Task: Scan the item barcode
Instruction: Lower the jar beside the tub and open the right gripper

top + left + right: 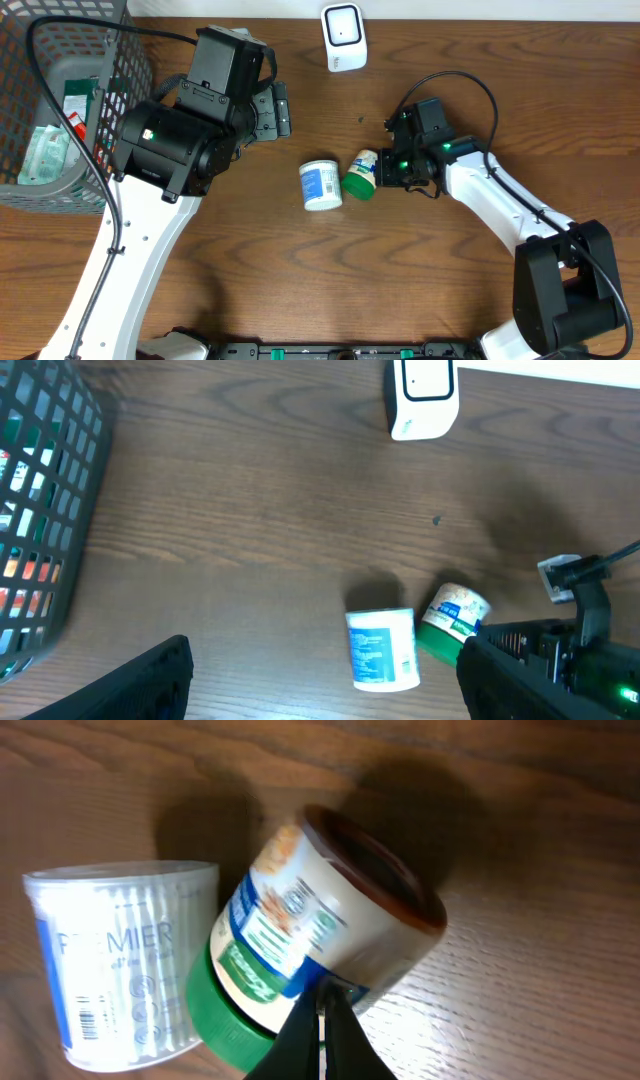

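Observation:
A white scanner (344, 37) stands at the table's far edge, also visible as the scanner (423, 398) in the left wrist view. Mid-table lie two items on their sides, touching: a white cotton-swab tub (321, 185) with a blue label and a green-lidded jar (361, 174). My right gripper (387, 172) is shut and empty; in the right wrist view the right gripper (322, 996) rests its tips against the jar (320, 925), with the tub (120, 970) and its barcode beyond. My left gripper (272, 110) hangs open and empty, left of the items; the left gripper (325, 695) looks down on the tub (383, 648).
A grey plastic basket (120, 75) holding packaged goods sits at the table's left edge, partly under my left arm. The basket (40, 510) also fills the left side of the left wrist view. Cables loop from both arms.

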Motion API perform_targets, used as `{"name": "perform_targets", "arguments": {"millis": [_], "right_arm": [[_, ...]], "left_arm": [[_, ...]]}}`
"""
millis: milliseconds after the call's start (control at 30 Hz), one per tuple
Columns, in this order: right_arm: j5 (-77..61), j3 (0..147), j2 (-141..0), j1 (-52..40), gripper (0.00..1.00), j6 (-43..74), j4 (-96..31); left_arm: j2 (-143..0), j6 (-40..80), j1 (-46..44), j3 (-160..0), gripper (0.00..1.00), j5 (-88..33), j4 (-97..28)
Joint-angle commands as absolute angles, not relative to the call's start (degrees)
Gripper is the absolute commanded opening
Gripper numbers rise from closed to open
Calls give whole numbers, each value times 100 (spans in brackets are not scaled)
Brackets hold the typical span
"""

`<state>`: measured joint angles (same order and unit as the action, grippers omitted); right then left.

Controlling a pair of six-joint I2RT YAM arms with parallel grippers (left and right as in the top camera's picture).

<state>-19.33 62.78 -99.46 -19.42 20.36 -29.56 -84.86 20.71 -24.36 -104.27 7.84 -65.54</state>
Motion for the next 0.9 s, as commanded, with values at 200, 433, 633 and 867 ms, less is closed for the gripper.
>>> {"name": "perform_targets", "arguments": {"millis": [200, 433, 633, 867], "right_arm": [[-1629, 6333, -9889, -2036, 1, 2097, -2683], [-1629, 6331, -9929, -2112, 2, 2097, -2633], [-1662, 6333, -9942, -2196, 22, 2141, -2598], [-2137, 6440, -9607, -1747, 66, 2139, -2657]], "left_arm": [[-8497, 2016, -2401, -10431, 85, 812, -6554], [-8497, 2016, -2401, -10431, 85, 812, -6554], [-8497, 2016, -2401, -10431, 85, 812, -6554], [-8497, 2016, -2401, -10431, 85, 812, -6554]]}}
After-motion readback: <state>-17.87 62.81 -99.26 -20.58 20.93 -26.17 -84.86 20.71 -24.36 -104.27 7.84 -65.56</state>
